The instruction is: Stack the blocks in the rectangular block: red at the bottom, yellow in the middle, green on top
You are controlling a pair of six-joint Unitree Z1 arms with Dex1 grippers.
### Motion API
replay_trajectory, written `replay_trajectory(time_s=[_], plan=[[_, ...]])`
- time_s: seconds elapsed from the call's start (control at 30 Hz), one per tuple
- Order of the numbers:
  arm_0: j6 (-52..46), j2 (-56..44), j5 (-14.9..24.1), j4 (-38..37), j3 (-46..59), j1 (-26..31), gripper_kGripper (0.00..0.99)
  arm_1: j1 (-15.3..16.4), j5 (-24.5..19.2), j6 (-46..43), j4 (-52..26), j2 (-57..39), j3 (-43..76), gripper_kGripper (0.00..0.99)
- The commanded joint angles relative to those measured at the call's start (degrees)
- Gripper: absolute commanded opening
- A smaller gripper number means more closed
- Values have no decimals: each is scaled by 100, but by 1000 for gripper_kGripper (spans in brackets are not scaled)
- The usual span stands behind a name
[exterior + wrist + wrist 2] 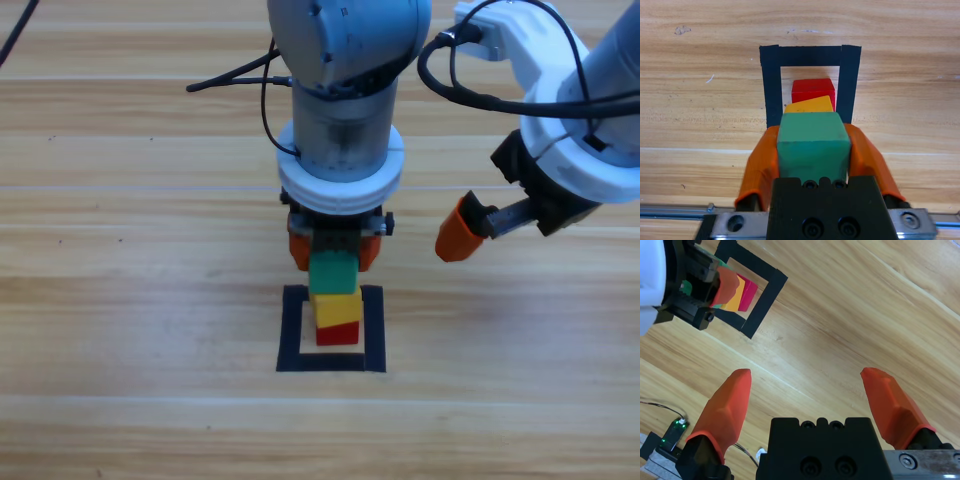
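**Green cube on the stack, not yet let go**

The green cube [332, 272] sits at the top of a 3-high column, directly above the yellow cube [335, 308], which rests on the red cube [338, 333]; the whole column stands inside the black tape outline [290, 330], toward its near side as the high view shows it. So the order asked for, red, yellow, green, looks to be in place; what is left, by my reading, is for the left gripper [334, 250] to let go and lift clear without nudging the column.

That gripper's 2 orange jaws are closed against opposite faces of the green cube, gripping it; whether the cube's weight already rests fully on the yellow 1 cannot be told.

The left wrist view adds what the high view hides: the jaws hug the green cube's sides squarely, and the yellow cube looks slightly turned against the red one below it, so the column may not be perfectly aligned. The high view also shows all 3 colours in a vertical line.

The right gripper [478, 228] waits off to the right, well apart from the stack; its own wrist view shows its jaws spread wide with nothing between them, over bare wooden table [850, 315], and catches the stack from the side.
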Motion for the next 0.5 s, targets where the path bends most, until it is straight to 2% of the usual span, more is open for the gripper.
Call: replay_trajectory(time_s=[0.03, 0.1, 0.17, 0.5], plan=[[59, 160, -66, 5, 30, -115, 750, -114, -82, -23, 75, 470, -29, 988], [59, 142, -66, 5, 39, -115, 839, -114, -82, -23, 93, 497, -47, 988], [59, 116, -58, 13, 65, -115, 868, -114, -117, -23, 110, 505, -73, 988], [68, -43, -58, 13, 48, -115, 885, -114, -126, -41, 172, 505, -117, 988]])
